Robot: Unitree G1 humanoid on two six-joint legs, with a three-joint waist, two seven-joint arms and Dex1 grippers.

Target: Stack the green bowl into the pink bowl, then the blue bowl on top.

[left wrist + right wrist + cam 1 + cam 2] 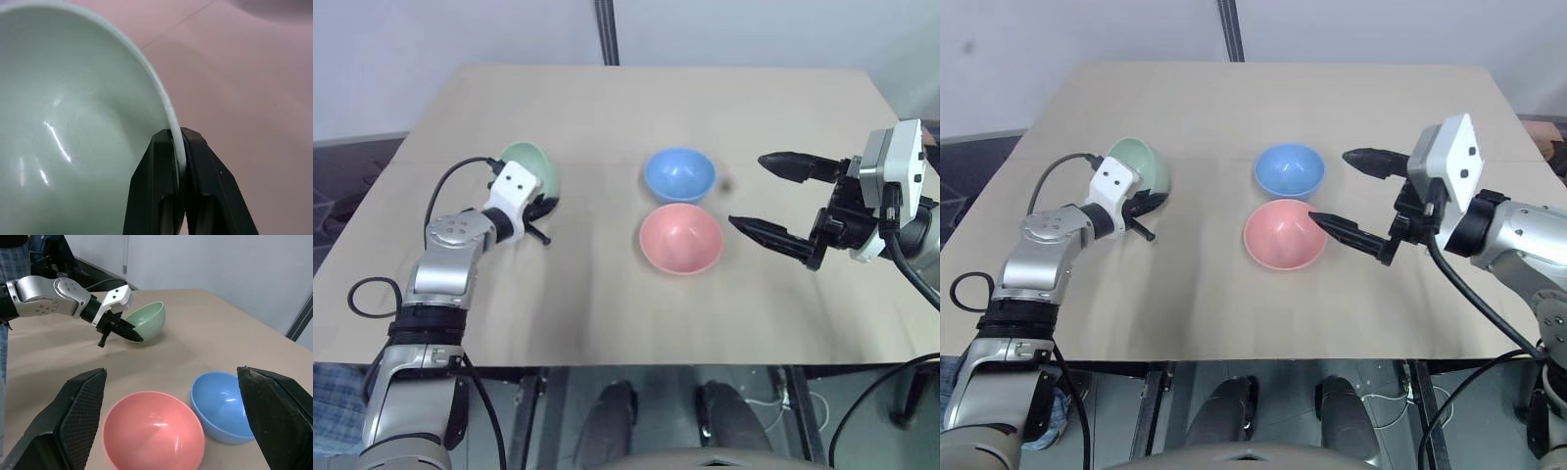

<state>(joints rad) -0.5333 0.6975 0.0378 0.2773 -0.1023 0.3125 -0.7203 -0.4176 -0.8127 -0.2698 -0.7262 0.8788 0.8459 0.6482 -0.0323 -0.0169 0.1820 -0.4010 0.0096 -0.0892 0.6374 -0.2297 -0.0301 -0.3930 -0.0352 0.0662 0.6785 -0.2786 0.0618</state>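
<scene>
The pale green bowl (530,162) sits tilted at the table's left, its opening turned away from the middle. My left gripper (541,206) is shut on the green bowl's near rim, one finger inside the wall and one outside (178,134). In the middle of the table the blue bowl (679,173) stands upright, and the pink bowl (680,238) stands upright just in front of it, nearly touching it. To the right of the pink and blue bowls, above the table, my right gripper (747,191) hangs open and empty, its fingers pointing left.
The tan table (607,108) has bare room at the back and between the green bowl and the other two. A black pole (605,29) rises behind the far edge. A person in checked cloth (12,259) stands off the table's left side.
</scene>
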